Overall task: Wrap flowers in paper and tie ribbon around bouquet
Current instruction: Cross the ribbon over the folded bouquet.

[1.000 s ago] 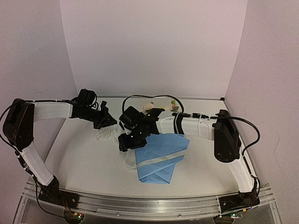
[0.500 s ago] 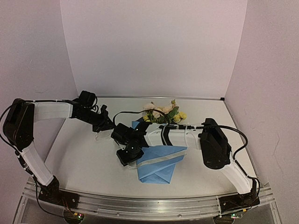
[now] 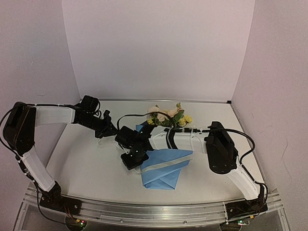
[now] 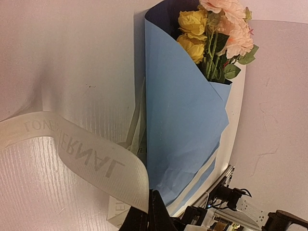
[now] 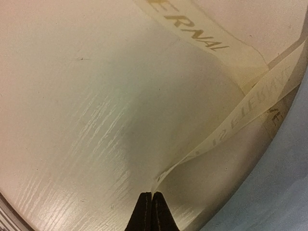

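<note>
Cream ribbon [image 4: 91,156] curls over the white desk [image 4: 72,57] to the left end effector [image 4: 150,211], whose fingers are clamped together on it. To the right, the right end effector [image 5: 152,208] is also closed, pinching a thin twisted strand of the same ribbon just beside the blue paper [image 3: 166,173]. The paper lies on the desk as a cone with a band of ribbon across it. The flowers [image 3: 166,115] poke out of its far, open end.

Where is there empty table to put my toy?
Bare: the near-left table, between the left arm and the bouquet, and the far-right corner beside the flowers. Crowded: the middle, where the left gripper and right gripper pinch the ribbon.
</note>
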`<action>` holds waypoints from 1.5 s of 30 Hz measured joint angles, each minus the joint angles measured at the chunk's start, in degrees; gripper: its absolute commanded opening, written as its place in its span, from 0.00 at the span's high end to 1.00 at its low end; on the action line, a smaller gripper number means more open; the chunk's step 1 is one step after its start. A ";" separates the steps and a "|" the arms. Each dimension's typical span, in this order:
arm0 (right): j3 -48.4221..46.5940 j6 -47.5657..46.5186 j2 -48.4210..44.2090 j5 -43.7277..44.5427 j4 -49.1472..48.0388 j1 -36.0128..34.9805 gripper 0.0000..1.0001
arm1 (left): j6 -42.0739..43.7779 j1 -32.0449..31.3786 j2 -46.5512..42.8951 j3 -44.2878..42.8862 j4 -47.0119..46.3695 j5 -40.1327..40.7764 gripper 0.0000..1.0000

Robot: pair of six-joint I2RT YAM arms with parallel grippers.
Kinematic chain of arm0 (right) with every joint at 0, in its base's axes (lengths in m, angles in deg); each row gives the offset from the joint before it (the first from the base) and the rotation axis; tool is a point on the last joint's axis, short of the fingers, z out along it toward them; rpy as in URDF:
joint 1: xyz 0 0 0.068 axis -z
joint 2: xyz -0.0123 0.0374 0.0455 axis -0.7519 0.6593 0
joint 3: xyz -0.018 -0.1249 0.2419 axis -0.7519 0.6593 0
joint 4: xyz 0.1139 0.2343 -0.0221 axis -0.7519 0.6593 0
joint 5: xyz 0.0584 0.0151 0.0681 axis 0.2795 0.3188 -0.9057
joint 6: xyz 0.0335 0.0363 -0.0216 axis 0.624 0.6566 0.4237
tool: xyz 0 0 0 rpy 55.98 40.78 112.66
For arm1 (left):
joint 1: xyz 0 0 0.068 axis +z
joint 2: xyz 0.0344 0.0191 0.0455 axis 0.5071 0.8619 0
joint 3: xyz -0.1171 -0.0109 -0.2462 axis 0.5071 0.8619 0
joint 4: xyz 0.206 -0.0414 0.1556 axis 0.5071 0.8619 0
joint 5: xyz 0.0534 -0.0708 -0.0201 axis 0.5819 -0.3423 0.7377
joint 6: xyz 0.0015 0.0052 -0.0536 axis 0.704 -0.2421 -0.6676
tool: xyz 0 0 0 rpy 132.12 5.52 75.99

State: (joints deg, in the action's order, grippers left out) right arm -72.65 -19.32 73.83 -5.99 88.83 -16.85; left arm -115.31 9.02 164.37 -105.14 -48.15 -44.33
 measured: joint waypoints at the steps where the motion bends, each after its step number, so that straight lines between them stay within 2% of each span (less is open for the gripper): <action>1: 0.36 0.46 -0.31 -0.41 -0.18 0.25 1.00 | -0.03 0.00 0.00 0.46 -0.48 0.02 0.99; 11: 8.52 8.53 -16.12 -5.65 -6.39 9.55 1.00 | -1.40 -0.08 -1.69 6.42 -10.09 0.87 0.99; 16: 13.08 14.36 -22.03 -5.90 -11.11 15.07 1.00 | 2.73 -2.57 -2.88 5.47 -14.96 1.07 0.99; 20: 22.51 19.32 -26.44 -5.33 -14.05 19.73 1.00 | 12.69 -11.73 -0.02 -5.20 -12.47 2.23 0.98; 25: 38.13 25.79 -32.87 -4.96 -18.99 28.61 1.00 | 27.00 -27.44 9.07 -22.61 -7.98 3.95 0.96; 27: 41.03 27.57 -34.07 -4.84 -19.81 31.68 1.00 | 31.34 -31.94 12.87 -26.18 -4.64 4.25 0.91; 29: 42.04 28.66 -34.52 -4.87 -20.82 32.87 1.00 | 34.24 -34.42 16.69 -27.65 -1.56 4.70 0.76; 31: 42.25 29.26 -34.74 -5.21 -21.99 32.58 1.00 | 35.46 -34.90 19.35 -27.19 1.07 5.95 0.60; 35: 42.25 29.52 -35.04 -5.83 -24.07 31.34 1.00 | 34.88 -32.96 19.47 -22.07 2.22 9.01 0.45; 40: 42.25 28.48 -35.04 -5.94 -24.62 30.86 1.00 | 29.82 -30.01 15.88 -18.46 -0.46 10.98 0.45; 45: 41.81 26.16 -35.04 -6.05 -24.22 30.92 1.00 | 17.02 -25.02 11.39 -17.59 -2.43 20.23 0.45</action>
State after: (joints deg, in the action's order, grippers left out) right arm -30.84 6.85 38.80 -12.04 64.61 14.08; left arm -98.29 -16.01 175.76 -122.72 -50.58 -24.10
